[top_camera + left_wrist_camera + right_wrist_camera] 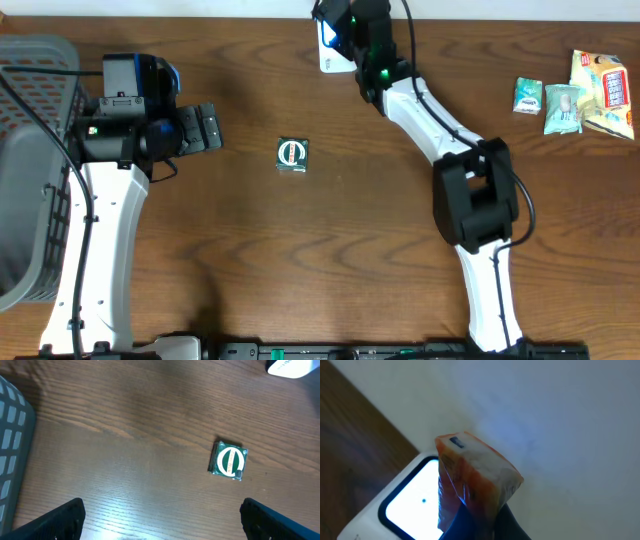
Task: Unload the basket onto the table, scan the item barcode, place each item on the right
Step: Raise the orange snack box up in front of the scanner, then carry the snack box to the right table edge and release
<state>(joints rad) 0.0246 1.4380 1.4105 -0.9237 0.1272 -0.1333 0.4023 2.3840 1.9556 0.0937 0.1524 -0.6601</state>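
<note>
Dark wood counter [300, 260], far edge: the right fingers [510, 527] were clenched on an orange-and-white packet [470, 480], holding it edge-on just above the lit window of the white scanner [395, 515]. The left fingers [55, 520] hung spread and empty near the left edge beside a grey basket [30, 60], with a green packet [292, 154] lying alone mid-counter and more packets [585, 95] at the far right corner. For a clean read, the held packet probably needed turning so its barcode face, not visible here, lay flat toward the window and steady.
</note>
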